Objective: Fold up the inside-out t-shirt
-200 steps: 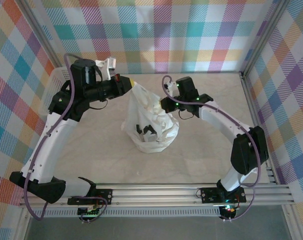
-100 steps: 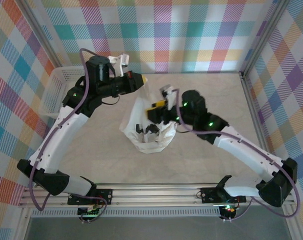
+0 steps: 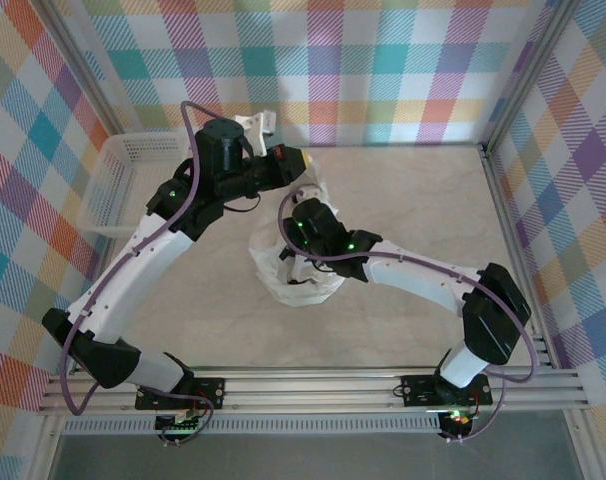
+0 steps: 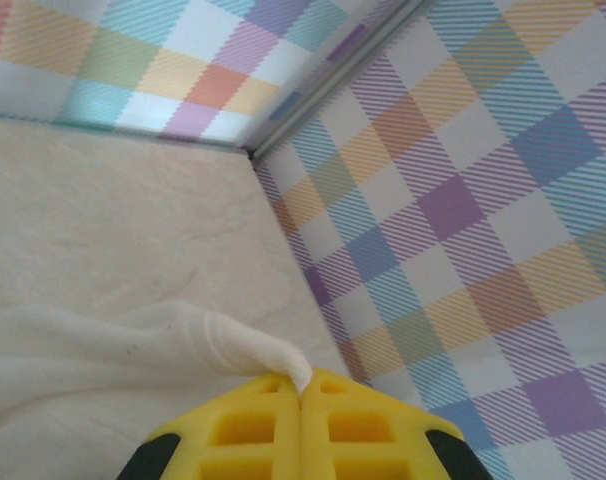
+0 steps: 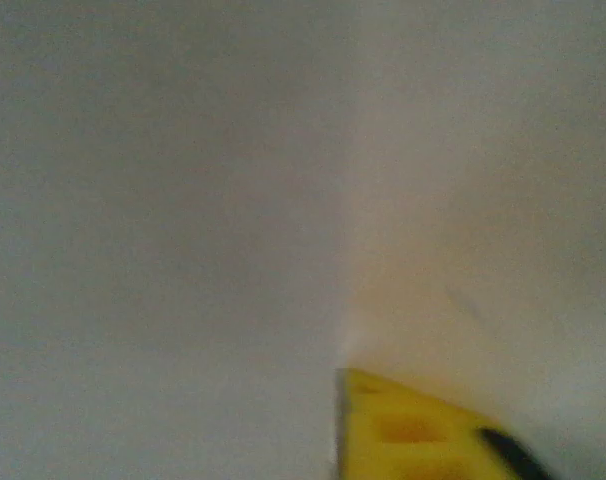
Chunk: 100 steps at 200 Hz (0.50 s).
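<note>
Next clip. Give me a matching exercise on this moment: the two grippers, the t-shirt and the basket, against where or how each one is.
1. left gripper
2. right gripper
3. t-shirt
4. basket

A. at the far left edge of the table
B. shut on a pinch of the t-shirt's top, raised above the table
C. bunched and hanging, lower end resting on the table
D. closing lower down the t-shirt, white cloth close all around

Pairs: 1-B, 2-D, 3-C, 4-A
</note>
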Tool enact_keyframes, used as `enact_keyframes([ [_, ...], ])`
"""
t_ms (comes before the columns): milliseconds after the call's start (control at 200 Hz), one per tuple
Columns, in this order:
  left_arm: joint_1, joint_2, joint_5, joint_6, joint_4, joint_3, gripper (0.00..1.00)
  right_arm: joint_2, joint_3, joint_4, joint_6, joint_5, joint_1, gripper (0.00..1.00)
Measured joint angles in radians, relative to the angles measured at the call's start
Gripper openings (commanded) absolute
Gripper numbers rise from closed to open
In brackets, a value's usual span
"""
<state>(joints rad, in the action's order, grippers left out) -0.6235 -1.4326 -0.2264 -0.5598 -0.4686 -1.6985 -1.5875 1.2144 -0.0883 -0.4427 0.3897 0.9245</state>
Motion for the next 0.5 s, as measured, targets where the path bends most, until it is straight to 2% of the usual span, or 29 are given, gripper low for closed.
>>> enact_keyframes([
  [55, 0.0, 0.001, 0.039, 0.031, -0.023, -0.005, 0.08, 0.038, -0.04, 0.016, 0.019, -0.088, -0.02, 0.0],
  [115, 0.013, -0.01, 0.077, 0.076, -0.082, -0.036, 0.11, 0.082, -0.079, 0.031, 0.036, -0.241, -0.056, 0.0],
  [155, 0.023, -0.025, 0.093, 0.114, -0.12, -0.066, 0.21, 0.11, -0.099, 0.042, 0.04, -0.353, -0.093, 0.0],
  [210, 0.048, -0.045, 0.106, 0.187, -0.157, -0.095, 0.42, 0.141, -0.116, 0.061, 0.037, -0.528, -0.161, 0.0],
  [250, 0.074, -0.048, 0.109, 0.237, -0.175, -0.09, 0.51, 0.154, -0.12, 0.073, 0.035, -0.638, -0.21, 0.0],
  [335, 0.146, -0.039, 0.09, 0.323, -0.219, -0.039, 0.57, 0.163, -0.12, 0.097, 0.033, -0.877, -0.309, 0.0],
  [500, 0.272, 0.025, 0.0, 0.417, -0.262, 0.183, 0.68, 0.156, -0.113, 0.096, 0.028, -1.198, -0.419, 0.0],
])
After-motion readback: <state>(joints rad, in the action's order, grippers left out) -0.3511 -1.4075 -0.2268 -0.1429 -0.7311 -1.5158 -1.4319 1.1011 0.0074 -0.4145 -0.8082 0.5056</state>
